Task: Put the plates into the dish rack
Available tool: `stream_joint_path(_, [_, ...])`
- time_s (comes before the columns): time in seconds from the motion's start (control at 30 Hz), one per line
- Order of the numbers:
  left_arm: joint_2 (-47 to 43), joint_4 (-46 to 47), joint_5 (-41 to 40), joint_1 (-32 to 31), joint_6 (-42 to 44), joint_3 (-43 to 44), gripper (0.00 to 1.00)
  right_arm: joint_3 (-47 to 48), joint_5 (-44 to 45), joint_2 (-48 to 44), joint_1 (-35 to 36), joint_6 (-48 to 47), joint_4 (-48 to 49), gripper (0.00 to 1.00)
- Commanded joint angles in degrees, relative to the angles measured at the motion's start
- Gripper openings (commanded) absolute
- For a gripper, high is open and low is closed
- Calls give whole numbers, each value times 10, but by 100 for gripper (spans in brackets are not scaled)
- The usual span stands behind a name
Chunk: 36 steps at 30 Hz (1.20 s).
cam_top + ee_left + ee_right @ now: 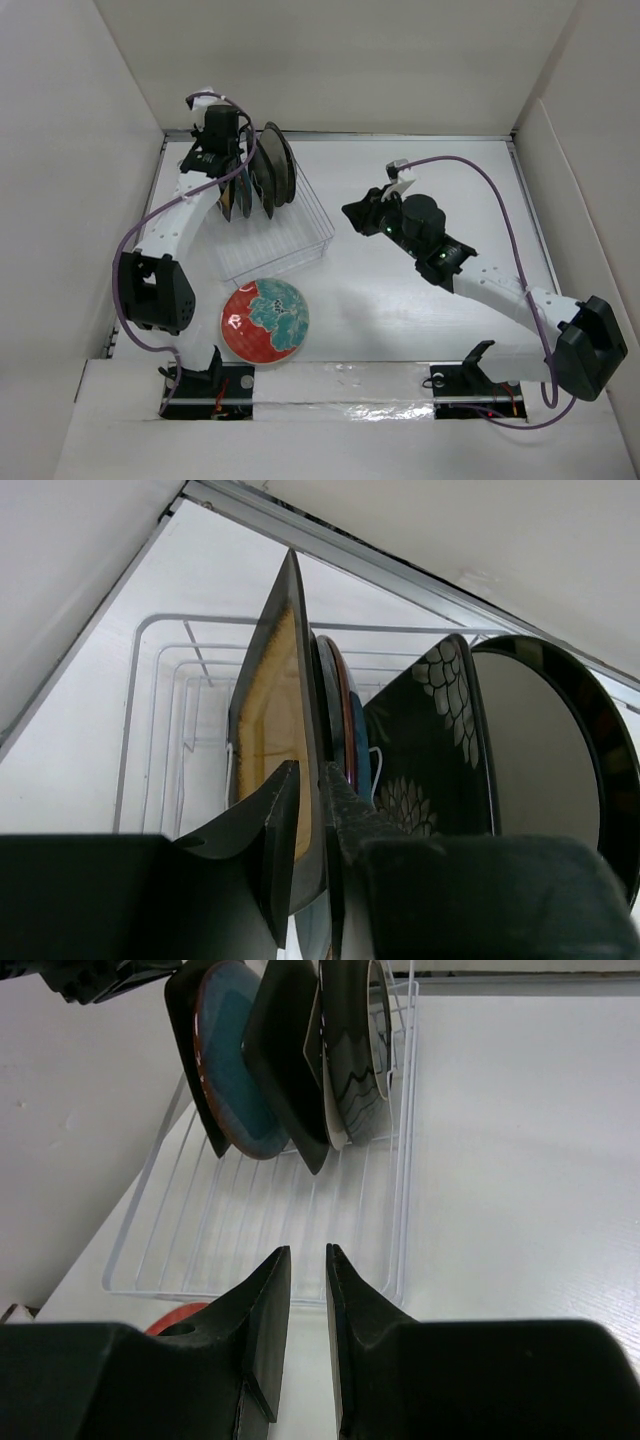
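The left gripper pinches the rim of the square black-gold plate, which stands leftmost in the dish rack, so next it should let go gently and fetch the red plate lying near on the table, while the right gripper hangs narrow and empty.

Left arm outstretched, jaws clamped, right arm bent, jaws slightly parted

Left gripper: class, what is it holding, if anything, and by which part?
The square black-gold plate, pinched at its rim between the left gripper's two fingers, over the dish rack.
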Motion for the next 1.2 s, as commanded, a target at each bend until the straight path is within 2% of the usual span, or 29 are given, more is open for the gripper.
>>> stream_joint_path(0.0, [-22,-39,20,0,-3,-49,11,14,-6,7,5,-3,25,27])
stream_joint_path(0.3, [-80,-14,31,0,-11,-156,9,14,1,4,5,-2,27,27])
stream_joint_path(0.5, [-101,-13,38,0,-15,-148,28,15,8,-6,10,-8,20,27])
stream_joint_path(0.53, [-116,-13,39,0,-16,-146,38,15,13,-12,10,-9,15,27])
stream_joint_path(0.6, [-134,1,43,0,-17,-141,47,13,15,-24,15,-10,11,27])
stream_joint_path(0.63, [-149,7,43,0,-15,-134,55,9,9,-38,16,-8,11,21])
stream_joint_path(0.73, [-173,7,27,0,-19,-119,57,-16,-6,-70,38,4,8,0])
stream_joint_path(0.87, [-255,66,44,0,-34,-158,57,-76,-6,-127,84,11,-8,0])
stream_joint_path(0.97, [-293,74,75,0,-46,-178,53,-101,-65,-133,116,33,-32,0])
stream_joint_path(1.0, [-303,74,93,0,-46,-193,51,-118,-76,-123,128,46,-37,1])
stream_joint_path(1.03, [-310,73,99,0,-48,-200,46,-129,-91,-115,157,54,-38,15])
stream_joint_path(1.1, [-337,60,107,0,-53,-233,41,-157,-95,-78,184,84,-29,33])
stream_joint_path(1.13, [-364,60,111,0,-60,-248,34,-164,-96,-60,196,97,-11,50])
stream_joint_path(1.17, [-379,63,115,0,-65,-266,32,-169,-100,-43,211,110,2,56])
